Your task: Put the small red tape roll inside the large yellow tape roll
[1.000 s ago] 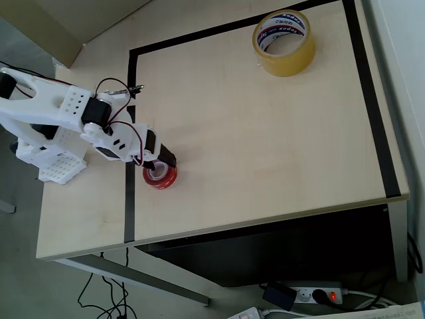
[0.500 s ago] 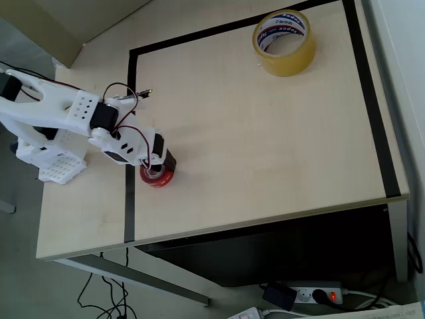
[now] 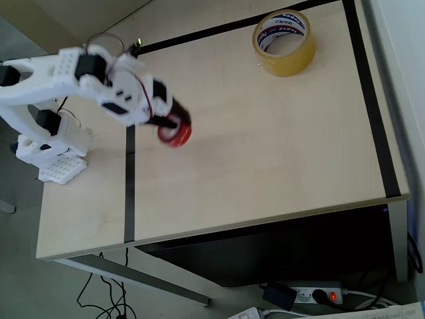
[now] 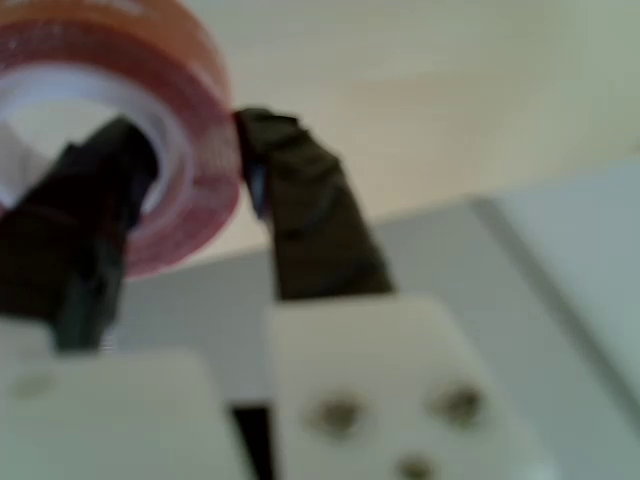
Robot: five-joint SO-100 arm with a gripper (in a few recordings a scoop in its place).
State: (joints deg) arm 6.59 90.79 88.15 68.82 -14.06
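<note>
The gripper (image 4: 190,170) is clamped through the wall of the small red tape roll (image 4: 150,130), one finger inside its core; the roll appears light, rigid and smooth-sided.

In the overhead view, the small tape roll (image 3: 175,132) sits well left of the large tape roll (image 3: 284,43).

The white arm's gripper (image 3: 171,124) holds the small red tape roll (image 3: 176,133), blurred and apparently lifted above the table (image 3: 265,153). The large yellow tape roll (image 3: 284,42) sits well apart, near the far right corner.
</note>
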